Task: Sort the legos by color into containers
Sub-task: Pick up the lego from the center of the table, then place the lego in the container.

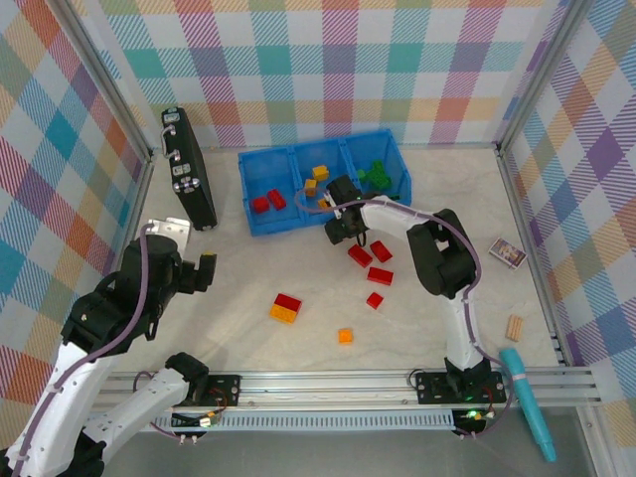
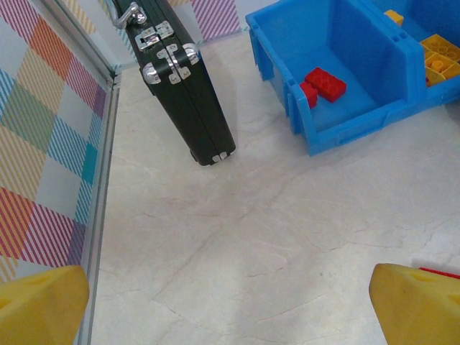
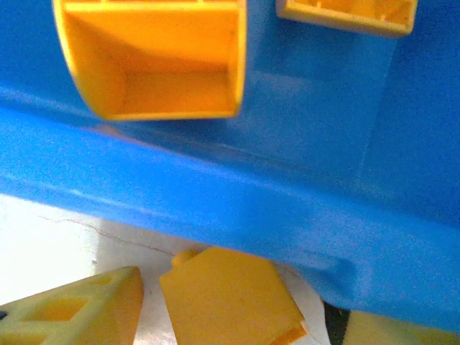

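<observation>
Because the lower edge of the right wrist view cuts it off, the orange-yellow brick (image 3: 223,291) shows no clear long axis. One stud on it points toward the front wall of the blue tray (image 3: 237,201), just beside it. The right pincer (image 3: 244,313) stands half-wide around this brick, with a thin gap on each side. Inside the tray, two more orange-yellow bricks (image 3: 151,65) show their hollow undersides. The left pincer (image 1: 206,266) is wide and holds nothing above the surface (image 2: 251,237).

We identify a robotics test cell: checked panels (image 1: 328,60) in aluminium framing (image 1: 542,79) enclose a marble-patterned tabletop (image 1: 248,338), with robot arms (image 1: 437,258) bolted to a rail (image 1: 328,380) along the frame's bottom edge.
</observation>
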Motion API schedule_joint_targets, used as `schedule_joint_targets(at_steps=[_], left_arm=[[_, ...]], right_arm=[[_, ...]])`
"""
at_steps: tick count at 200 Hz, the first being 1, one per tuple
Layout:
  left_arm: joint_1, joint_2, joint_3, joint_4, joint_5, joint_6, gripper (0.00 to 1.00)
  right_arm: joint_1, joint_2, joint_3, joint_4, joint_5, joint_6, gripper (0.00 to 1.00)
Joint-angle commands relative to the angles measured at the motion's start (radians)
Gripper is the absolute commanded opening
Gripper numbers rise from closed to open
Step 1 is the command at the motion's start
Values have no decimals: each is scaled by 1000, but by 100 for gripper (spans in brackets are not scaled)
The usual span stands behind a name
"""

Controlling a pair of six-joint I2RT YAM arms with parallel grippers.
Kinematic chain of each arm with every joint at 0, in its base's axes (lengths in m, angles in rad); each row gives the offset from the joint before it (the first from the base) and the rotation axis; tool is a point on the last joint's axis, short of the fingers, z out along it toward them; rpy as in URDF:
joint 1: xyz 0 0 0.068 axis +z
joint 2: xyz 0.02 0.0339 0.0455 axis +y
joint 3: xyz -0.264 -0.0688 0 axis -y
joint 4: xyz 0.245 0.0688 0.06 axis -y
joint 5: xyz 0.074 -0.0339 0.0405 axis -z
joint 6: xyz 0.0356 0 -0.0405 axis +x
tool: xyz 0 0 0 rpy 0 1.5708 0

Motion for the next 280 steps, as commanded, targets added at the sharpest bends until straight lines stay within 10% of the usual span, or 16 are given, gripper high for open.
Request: schedule_joint_targets(at_steps=[1,80,173,280], left_arm=[[8,12,14,-18,3,6,100],[8,11,14,-20,5,-1,100],[8,-42,13,5,-6,-4,100],[8,-1,2,26,37,30,100]], right_arm=[[-9,38,34,20,7,-19,60],[-9,-4,-11,-20,-29,-19,28],[-9,-169,174,-98,26,-148,27],[-11,227,696,-181,84,-167,30]])
